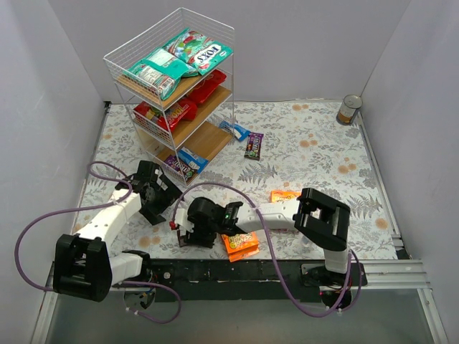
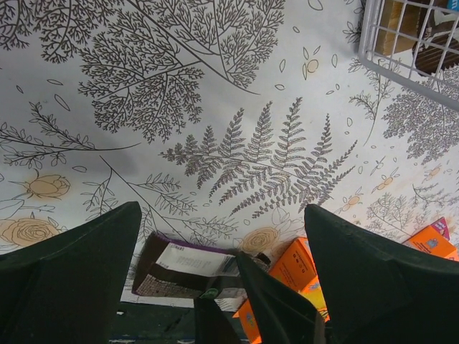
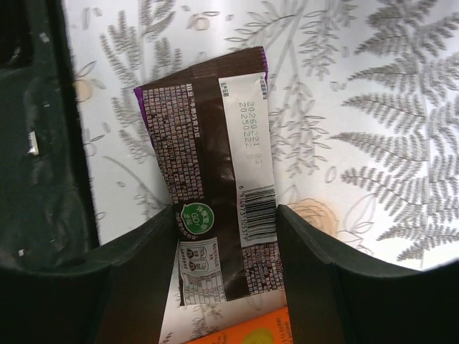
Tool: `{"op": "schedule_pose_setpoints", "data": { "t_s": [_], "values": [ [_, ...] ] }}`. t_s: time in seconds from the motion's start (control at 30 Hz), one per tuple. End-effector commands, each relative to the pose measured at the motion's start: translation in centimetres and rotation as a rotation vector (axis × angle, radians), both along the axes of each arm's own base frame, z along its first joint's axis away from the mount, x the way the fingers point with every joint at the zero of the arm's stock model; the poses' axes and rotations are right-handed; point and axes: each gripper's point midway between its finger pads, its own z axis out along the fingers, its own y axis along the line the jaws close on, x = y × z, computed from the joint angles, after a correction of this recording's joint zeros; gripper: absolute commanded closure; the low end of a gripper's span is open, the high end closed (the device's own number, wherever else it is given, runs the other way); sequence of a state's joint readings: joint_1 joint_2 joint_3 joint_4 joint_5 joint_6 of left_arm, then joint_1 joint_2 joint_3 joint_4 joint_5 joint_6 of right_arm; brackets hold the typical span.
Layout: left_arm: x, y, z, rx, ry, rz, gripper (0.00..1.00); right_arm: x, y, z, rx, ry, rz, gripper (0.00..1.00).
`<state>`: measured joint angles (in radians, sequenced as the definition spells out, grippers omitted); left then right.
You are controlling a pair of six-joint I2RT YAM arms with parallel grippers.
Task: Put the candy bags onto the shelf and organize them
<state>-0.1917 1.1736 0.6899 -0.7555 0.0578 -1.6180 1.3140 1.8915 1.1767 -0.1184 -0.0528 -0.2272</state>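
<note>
My right gripper (image 1: 191,233) (image 3: 226,211) is shut on a small brown pack with a purple edge (image 3: 208,143), its fingers on the pack's two long sides, low over the mat. The pack also shows in the left wrist view (image 2: 183,266). An orange bag (image 1: 240,244) (image 2: 297,265) lies just right of it. My left gripper (image 1: 159,202) (image 2: 222,215) is open and empty, to the left of the right gripper. The shelf (image 1: 215,32) stands at the back left with teal-green bags (image 1: 179,61) on top, red bags (image 1: 204,89) in the middle and small packs (image 1: 185,163) at the bottom.
A small orange pack (image 1: 285,195), a purple pack (image 1: 253,145) and a blue pack (image 1: 234,130) lie loose on the fern-print mat. A silver tin can (image 1: 349,110) stands in the back right corner. Grey walls close in the sides and back.
</note>
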Motion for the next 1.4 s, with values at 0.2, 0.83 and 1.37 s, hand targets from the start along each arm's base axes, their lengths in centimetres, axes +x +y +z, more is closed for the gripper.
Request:
{"op": "schedule_pose_setpoints", "data": {
  "t_s": [0.2, 0.83, 1.37],
  "values": [
    [-0.1, -1.4, -0.7, -0.072, -0.005, -0.059, 0.02, 9.2, 0.3, 1.2, 0.068, -0.036, -0.23, 0.37],
    [2.4, -4.5, -0.7, -0.222, -0.194, -0.207, 0.15, 14.0, -6.4, 7.3, 0.307, 0.519, -0.752, 0.32],
    [1.5, -4.6, -2.3, -0.232, -0.163, -0.236, 0.48, 12.1, -6.7, 5.0, 0.131, 1.075, -0.899, 0.34]
  ]
}}
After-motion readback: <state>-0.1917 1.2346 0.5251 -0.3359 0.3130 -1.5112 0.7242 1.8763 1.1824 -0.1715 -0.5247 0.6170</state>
